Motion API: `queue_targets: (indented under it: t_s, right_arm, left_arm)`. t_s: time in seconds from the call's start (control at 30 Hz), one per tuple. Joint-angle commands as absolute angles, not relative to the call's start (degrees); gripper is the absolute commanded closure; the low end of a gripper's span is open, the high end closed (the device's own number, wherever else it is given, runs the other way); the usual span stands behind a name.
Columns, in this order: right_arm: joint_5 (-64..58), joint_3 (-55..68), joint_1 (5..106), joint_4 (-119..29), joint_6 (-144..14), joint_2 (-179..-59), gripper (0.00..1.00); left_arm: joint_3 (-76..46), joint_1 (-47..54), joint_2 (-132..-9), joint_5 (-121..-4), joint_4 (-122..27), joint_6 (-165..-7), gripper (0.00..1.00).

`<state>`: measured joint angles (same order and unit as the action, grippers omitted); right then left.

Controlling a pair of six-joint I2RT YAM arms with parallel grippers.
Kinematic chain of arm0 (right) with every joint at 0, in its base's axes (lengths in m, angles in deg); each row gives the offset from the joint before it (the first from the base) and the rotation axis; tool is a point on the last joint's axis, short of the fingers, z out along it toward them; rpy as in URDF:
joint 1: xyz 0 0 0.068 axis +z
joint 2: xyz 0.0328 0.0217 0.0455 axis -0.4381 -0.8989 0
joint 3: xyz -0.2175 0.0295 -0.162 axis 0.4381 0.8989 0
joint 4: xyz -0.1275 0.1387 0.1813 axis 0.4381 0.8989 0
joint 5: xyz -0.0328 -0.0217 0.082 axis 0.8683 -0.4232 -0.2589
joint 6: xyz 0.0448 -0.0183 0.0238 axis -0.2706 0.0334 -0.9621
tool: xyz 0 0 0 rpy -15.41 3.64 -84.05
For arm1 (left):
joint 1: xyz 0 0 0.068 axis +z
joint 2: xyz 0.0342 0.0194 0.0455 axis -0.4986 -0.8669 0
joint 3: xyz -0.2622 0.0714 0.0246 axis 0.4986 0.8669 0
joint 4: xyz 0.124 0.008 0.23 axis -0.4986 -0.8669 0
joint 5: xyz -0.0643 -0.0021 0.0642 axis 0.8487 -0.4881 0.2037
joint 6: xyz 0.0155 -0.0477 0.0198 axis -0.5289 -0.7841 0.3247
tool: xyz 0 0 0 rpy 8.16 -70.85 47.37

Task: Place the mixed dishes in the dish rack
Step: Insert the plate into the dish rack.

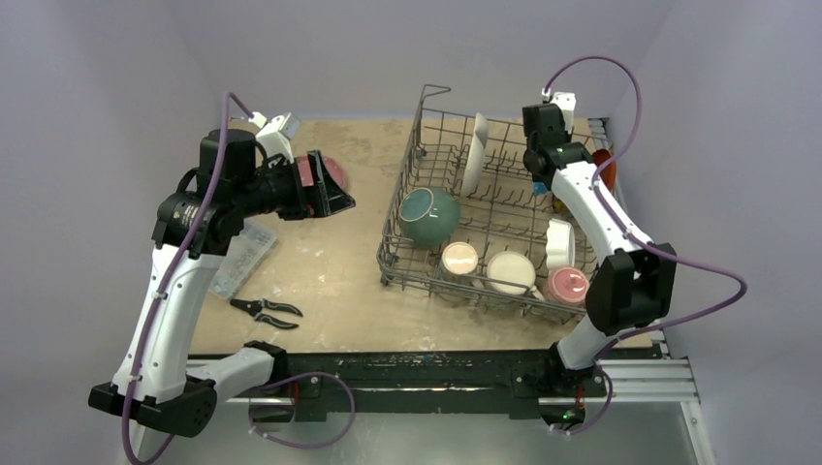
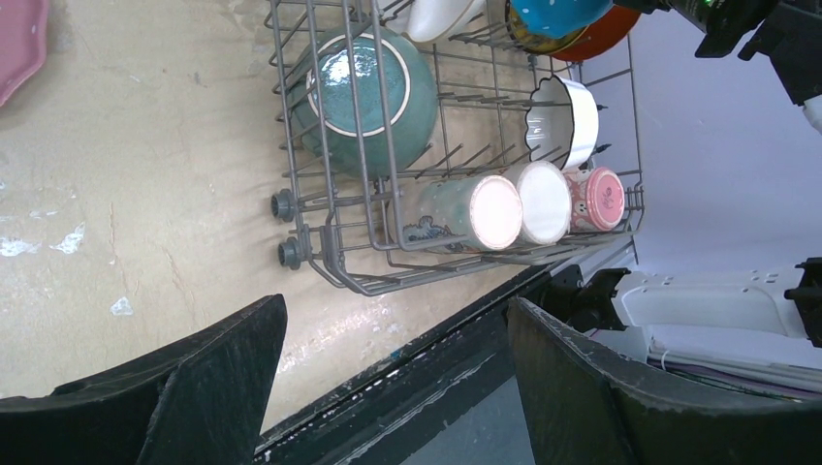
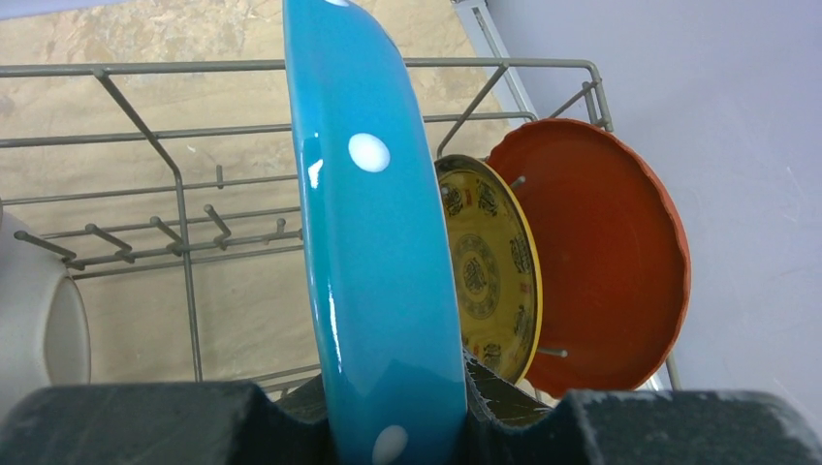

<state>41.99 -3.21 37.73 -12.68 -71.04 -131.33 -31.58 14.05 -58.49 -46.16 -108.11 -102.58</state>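
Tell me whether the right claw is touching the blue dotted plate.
Touching. The right wrist view shows the blue dotted plate clamped in the right claw, with no gap on either side.

No legible text, labels, brands, numbers seen in any view. Yellow plate (image 3: 485,262): dark ornamental motifs, too stylised to read.

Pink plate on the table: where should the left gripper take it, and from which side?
Probably the rim: the pink plate lies flat on the table, so only its edge offers a pinch. Come from above at the side nearest the left gripper, one finger inside the rim.
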Motion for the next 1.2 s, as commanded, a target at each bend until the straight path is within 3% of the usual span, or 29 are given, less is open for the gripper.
queue_targets:
  t_s: [0.0, 0.27, 0.43, 0.53, 0.87, 1.07, 1.17]
  right_arm:
    - [46.5, -2.6, 39.5, -15.8, -70.0, -130.9, 0.92]
    - [48.4, -1.8, 41.2, -17.2, -68.1, -131.7, 0.8]
    - [47.1, -0.7, 41.3, -18.0, -67.2, -131.4, 0.48]
    - [46.9, -0.5, 41.3, -19.0, -66.2, -131.3, 0.38]
    - [47.7, -0.8, 41.3, -17.2, -66.0, -128.5, 0.28]
    - [33.5, -5.4, 41.3, -10.8, -68.8, -125.3, 0.11]
    - [20.2, -7.7, 41.3, -9.2, -70.9, -123.1, 0.03]
  left_arm:
    - [-31.8, 14.3, -57.8, -45.8, -107.0, -101.1, 0.17]
    - [-32.2, 14.1, -57.5, -46.4, -107.7, -100.1, 0.17]
    - [-32.4, 14.0, -57.3, -46.3, -107.7, -100.1, 0.17]
    - [-32.7, 13.8, -57.4, -46.1, -107.8, -100.2, 0.17]
    - [-31.8, 13.7, -57.5, -44.2, -106.6, -103.1, 0.17]
    - [-29.7, 13.8, -57.4, -43.4, -105.0, -109.2, 0.17]
    - [-27.5, 13.8, -56.5, -43.2, -103.7, -114.4, 0.17]
